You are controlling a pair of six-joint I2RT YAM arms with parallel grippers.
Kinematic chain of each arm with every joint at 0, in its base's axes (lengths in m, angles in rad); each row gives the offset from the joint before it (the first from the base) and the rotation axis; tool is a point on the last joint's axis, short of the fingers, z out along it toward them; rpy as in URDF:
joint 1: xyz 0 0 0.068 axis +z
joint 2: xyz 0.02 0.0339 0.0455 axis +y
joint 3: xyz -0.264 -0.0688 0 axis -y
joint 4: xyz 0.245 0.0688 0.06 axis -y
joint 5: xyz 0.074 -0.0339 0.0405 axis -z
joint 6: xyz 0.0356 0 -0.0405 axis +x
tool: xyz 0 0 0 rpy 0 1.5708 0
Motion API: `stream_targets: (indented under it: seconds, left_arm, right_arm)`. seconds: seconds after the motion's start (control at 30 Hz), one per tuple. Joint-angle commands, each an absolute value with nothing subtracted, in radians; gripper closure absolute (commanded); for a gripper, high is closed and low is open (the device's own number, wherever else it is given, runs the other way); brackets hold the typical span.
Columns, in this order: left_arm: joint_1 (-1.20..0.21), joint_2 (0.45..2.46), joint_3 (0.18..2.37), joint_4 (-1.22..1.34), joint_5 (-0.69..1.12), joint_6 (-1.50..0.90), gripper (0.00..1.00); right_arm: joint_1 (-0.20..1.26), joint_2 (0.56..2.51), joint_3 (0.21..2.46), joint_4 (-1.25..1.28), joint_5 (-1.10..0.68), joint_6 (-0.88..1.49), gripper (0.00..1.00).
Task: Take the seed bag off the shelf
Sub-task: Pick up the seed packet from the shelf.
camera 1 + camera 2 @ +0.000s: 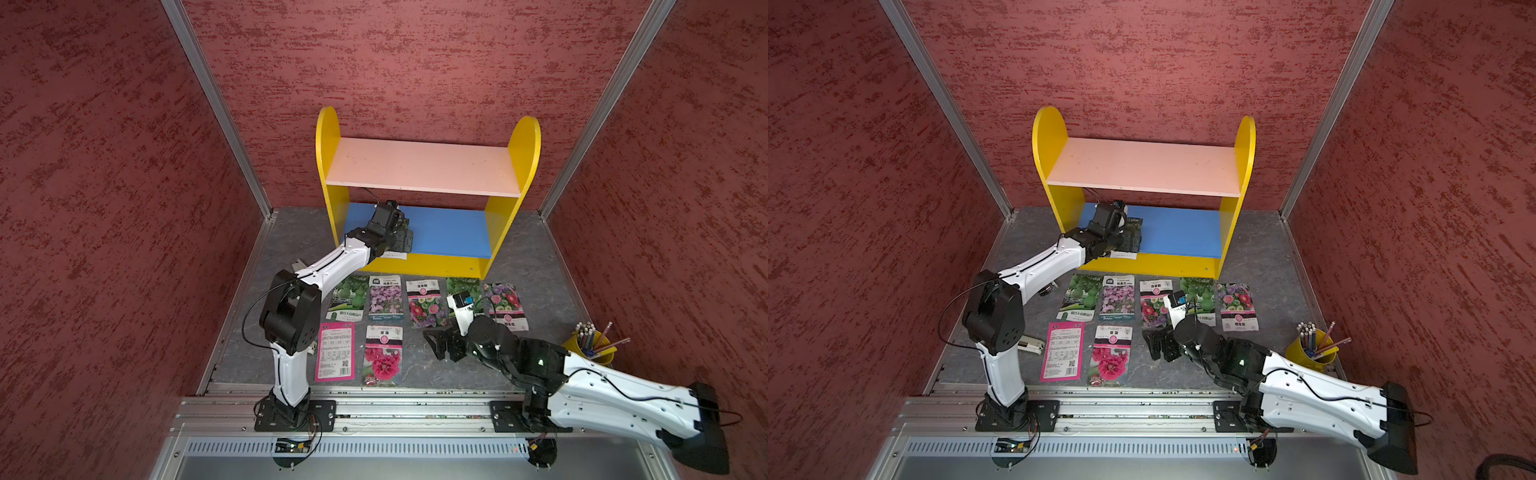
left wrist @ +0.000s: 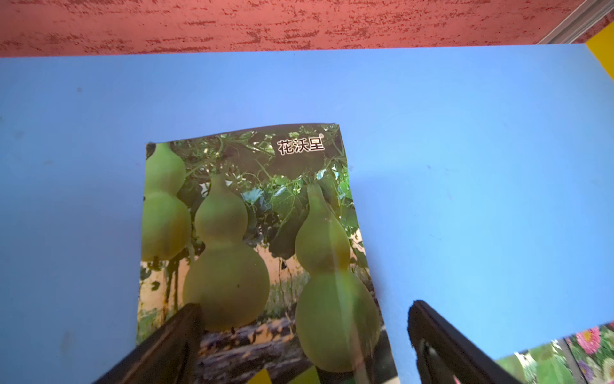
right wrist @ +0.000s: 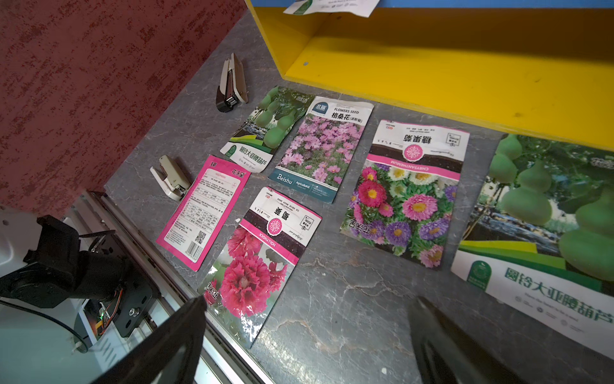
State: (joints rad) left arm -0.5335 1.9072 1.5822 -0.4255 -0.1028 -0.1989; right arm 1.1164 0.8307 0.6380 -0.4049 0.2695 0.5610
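Seed bag (image 2: 252,239), overhanging shelf (image 2: 465,166) edge (room beside)

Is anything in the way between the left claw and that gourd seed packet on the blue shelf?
Nothing visible. The left claw is open right at the seed bag, which lies alone on the blue lower board, with no other thing between them.

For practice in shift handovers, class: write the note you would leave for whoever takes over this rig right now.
Left gripper: open, over the gourd seed bag on the blue lower board of the shelf, not gripping it.
Right gripper: open, empty, above the table.
Done: approach only; the bag is still on the shelf.
Left: close on the bag, draw it off the shelf.
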Motion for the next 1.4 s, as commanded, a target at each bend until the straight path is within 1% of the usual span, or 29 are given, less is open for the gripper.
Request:
stream_targets:
  seconds: [0.0, 0.17, 0.37, 0.47, 0.53, 0.73, 0.93, 1.0, 1.17, 1.37]
  left_arm:
    - [-0.544, 1.889, 1.553, -0.502, -0.063, -0.236, 0.0]
    - [-0.527, 1.866, 1.585, -0.487, -0.078, -0.233, 0.0]
    - [-0.502, 1.827, 1.619, -0.472, -0.063, -0.22, 0.0]
    - [-0.495, 1.789, 1.614, -0.466, -0.048, -0.21, 0.0]
    - [-0.491, 1.754, 1.593, -0.461, -0.026, -0.203, 0.0]
    - [-0.482, 1.586, 1.435, -0.451, 0.077, -0.212, 0.0]
    - [-0.478, 1.355, 1.173, -0.392, 0.195, -0.281, 0.0]
    - [-0.484, 1.276, 1.085, -0.363, 0.208, -0.314, 0.0]
    - [-0.495, 1.128, 0.944, -0.354, 0.227, -0.374, 0.0]
    - [-0.506, 0.982, 0.854, -0.379, 0.215, -0.431, 0.0]
  right_arm:
    - [1.105, 0.811, 0.629, -0.369, 0.268, 0.561, 0.02]
    - [1.084, 0.812, 0.638, -0.336, 0.267, 0.574, 0.03]
    - [1.05, 0.843, 0.632, -0.219, 0.261, 0.633, 0.03]
    - [1.011, 0.882, 0.643, -0.169, 0.232, 0.658, 0.03]
    - [0.976, 0.912, 0.652, -0.126, 0.183, 0.674, 0.03]
    - [0.842, 1.035, 0.679, 0.017, 0.02, 0.767, 0.05]
    - [0.738, 1.209, 0.699, 0.236, -0.145, 0.88, 0.07]
    - [0.714, 1.272, 0.701, 0.327, -0.186, 0.917, 0.08]
    - [0.682, 1.432, 0.758, 0.46, -0.25, 0.98, 0.14]
    - [0.661, 1.587, 0.828, 0.564, -0.253, 1.037, 0.21]
